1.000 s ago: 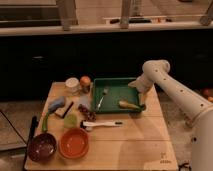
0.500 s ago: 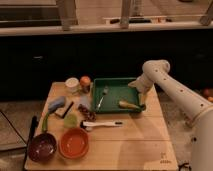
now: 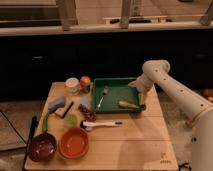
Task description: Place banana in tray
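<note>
Nothing that we can make out has moved over the last second: arm, fruit and tableware sit where they did in both earlier frames. We read that stillness as a pause at the drop-off.

We find the gripper (image 3: pixel 141 96) at the right end of the tray (image 3: pixel 114 80), hanging from the bent wrist just over the rim. Whether it is spread or closed we cannot tell, nor whether it touches the fruit.

Just beside it, to its left, the banana (image 3: pixel 129 104) lies flat on the tray floor, darker end toward the gripper. To our eye it is resting on its own weight, so we judge the placing done or very nearly so. A low, flat lie like this keeps it from rolling against the raised rim.

Farther left in the same tray lies a fork (image 3: pixel 101 97), well apart from the banana.

Outside the tray on the wooden table (image 3: pixel 140 147) are a white-handled utensil (image 3: pixel 102 124), an orange bowl (image 3: pixel 74 143) and a dark bowl (image 3: pixel 42 147), none of them near the gripper's way out.
</note>
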